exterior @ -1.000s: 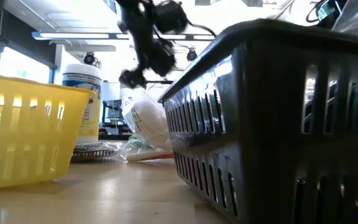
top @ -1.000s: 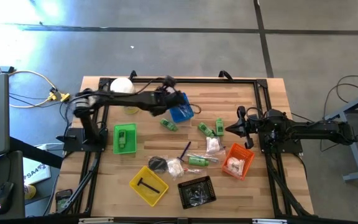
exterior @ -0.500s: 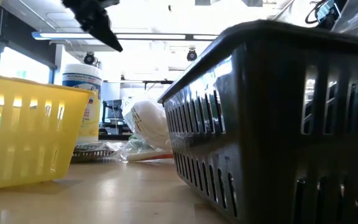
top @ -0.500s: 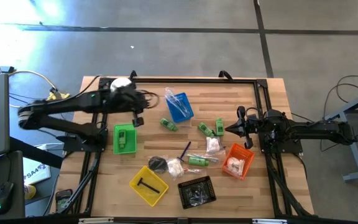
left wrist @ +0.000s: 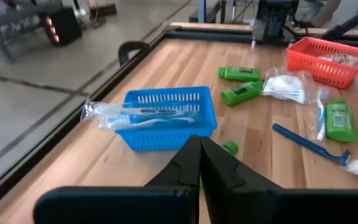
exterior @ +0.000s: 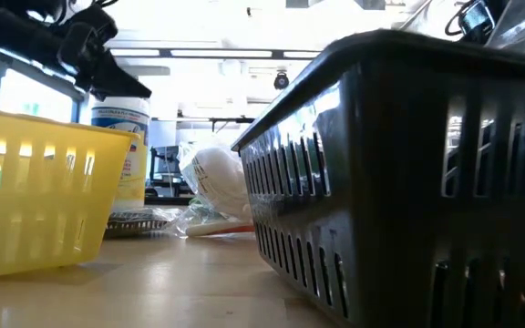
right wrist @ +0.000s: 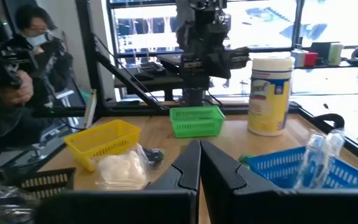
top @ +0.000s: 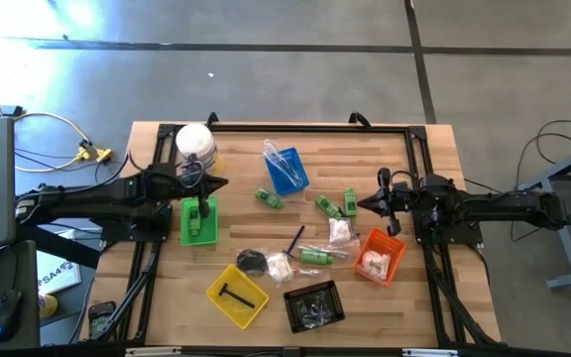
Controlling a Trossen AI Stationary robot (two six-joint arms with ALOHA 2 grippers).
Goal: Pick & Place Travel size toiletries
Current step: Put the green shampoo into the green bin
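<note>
Toiletries lie all over the wooden table [top: 414, 297]. Two wrapped toothbrushes [left wrist: 143, 115] stick out of the blue tray [top: 287, 171] near the far edge. One small green bottle [top: 270, 198] lies on the wood just in front of the blue tray. Two more green bottles [top: 329, 206] lie to the right of it, and another green bottle [top: 314, 257] lies lower down near a loose blue razor [top: 294, 239]. White sachets [top: 341, 231] sit in the middle, and more white ones fill the orange tray [top: 380, 255]. A black T-shaped piece [top: 232, 294] lies in the yellow tray [top: 237, 294]. Dark bits sit in the black tray [top: 314, 305]. The green tray [top: 198, 220] holds a green bottle too.

The left gripper [top: 222, 182] is up above the green tray, close to the big white tub [top: 195, 144]. Its fingers are pressed together and hold nothing. The right gripper [top: 362, 205] waits at the right side, close beside the green bottles. Its fingers are together too, with nothing in them.

A person [right wrist: 27, 53] is in the room off the near side of the table.
</note>
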